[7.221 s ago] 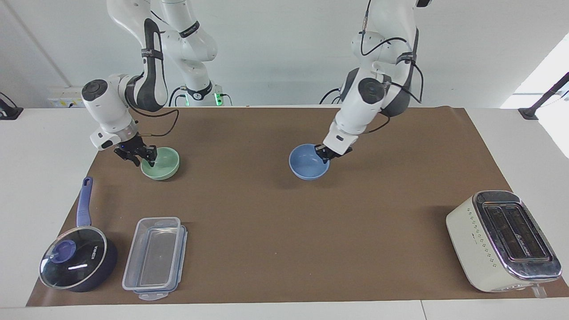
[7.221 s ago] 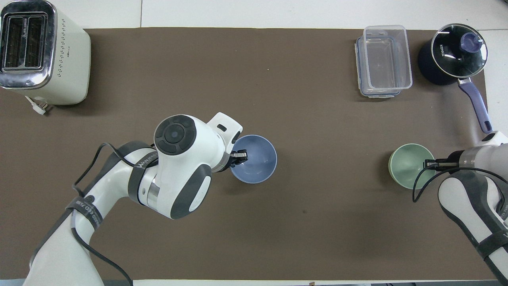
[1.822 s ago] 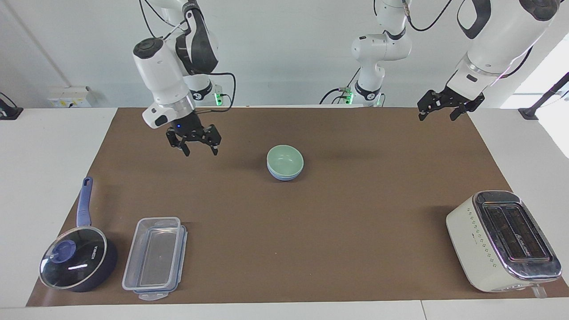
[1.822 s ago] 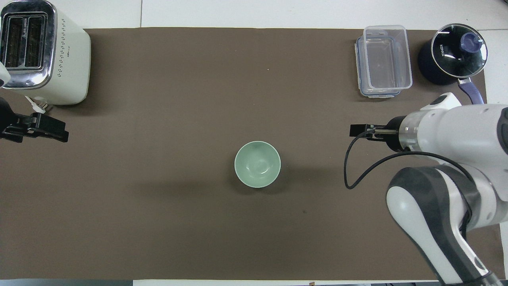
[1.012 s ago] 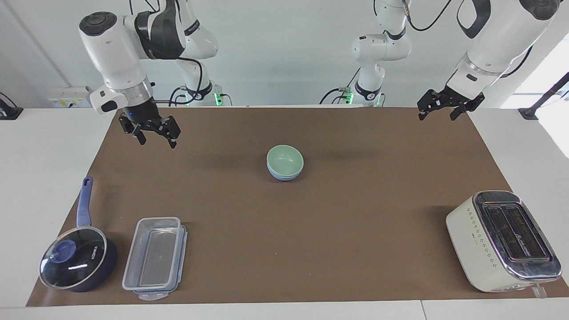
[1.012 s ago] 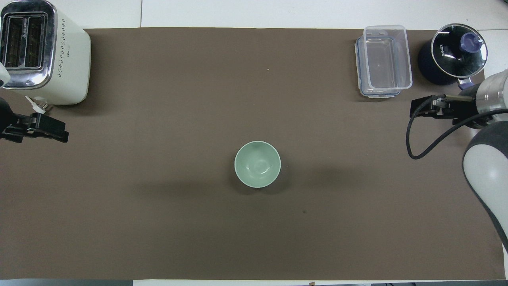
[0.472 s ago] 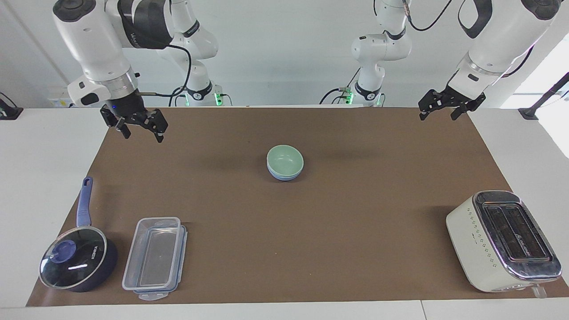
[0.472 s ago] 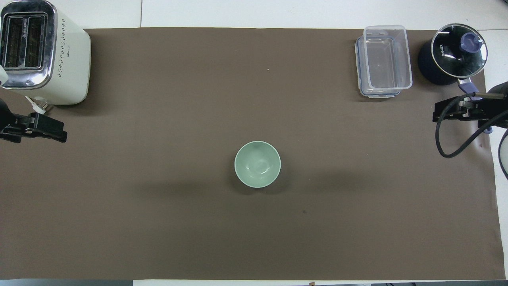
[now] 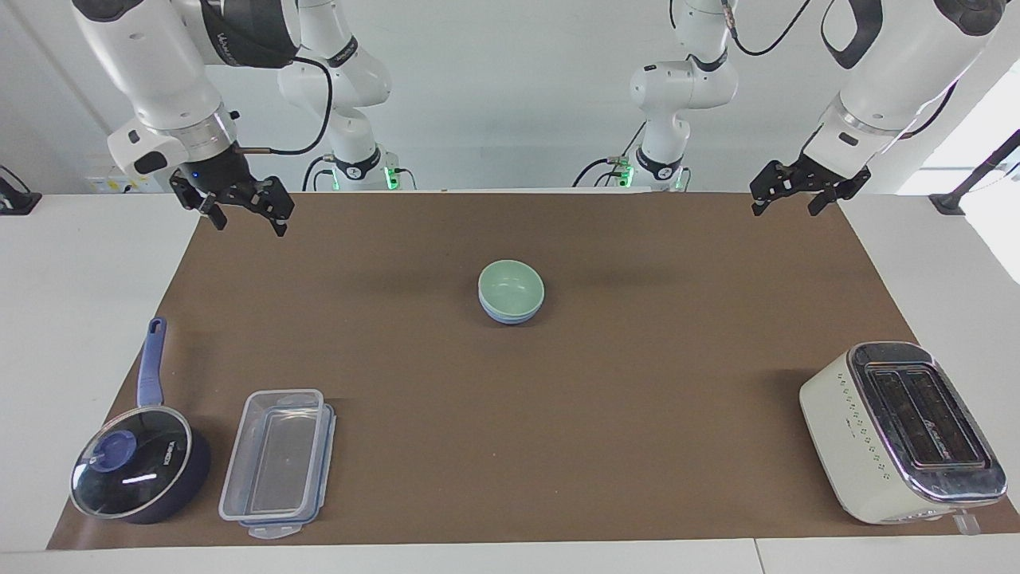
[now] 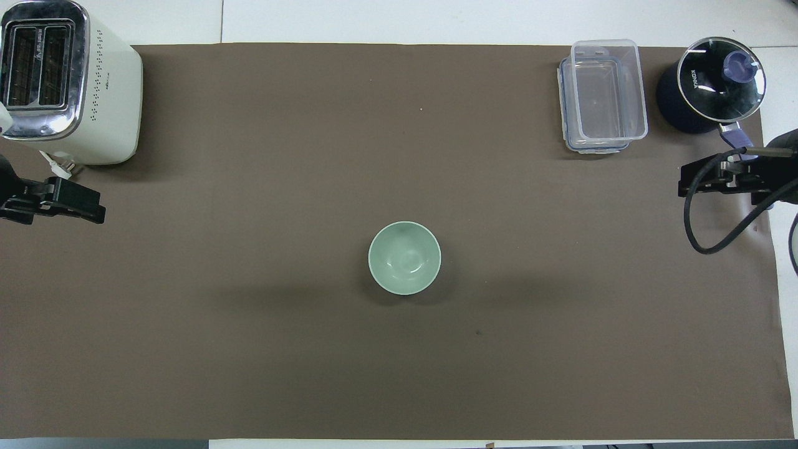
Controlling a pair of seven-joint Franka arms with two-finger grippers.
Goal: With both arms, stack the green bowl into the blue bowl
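Observation:
The green bowl (image 9: 511, 285) sits nested in the blue bowl (image 9: 510, 317) at the middle of the brown mat; only a blue band shows under its rim. In the overhead view the green bowl (image 10: 404, 257) hides the blue bowl. My right gripper (image 9: 249, 226) is open and empty, raised over the mat's corner at the right arm's end; it shows in the overhead view (image 10: 689, 181) too. My left gripper (image 9: 785, 209) is open and empty, raised over the mat's edge at the left arm's end, and waits (image 10: 93, 212).
A cream toaster (image 9: 900, 430) stands farthest from the robots at the left arm's end. A clear lidded container (image 9: 275, 462) and a dark blue saucepan with glass lid (image 9: 135, 470) stand farthest from the robots at the right arm's end.
My right gripper has risen and drawn away from the stacked bowls toward the right arm's end of the table. The left gripper has opened, risen and moved away, and the bowls have been moved and stacked in the middle.

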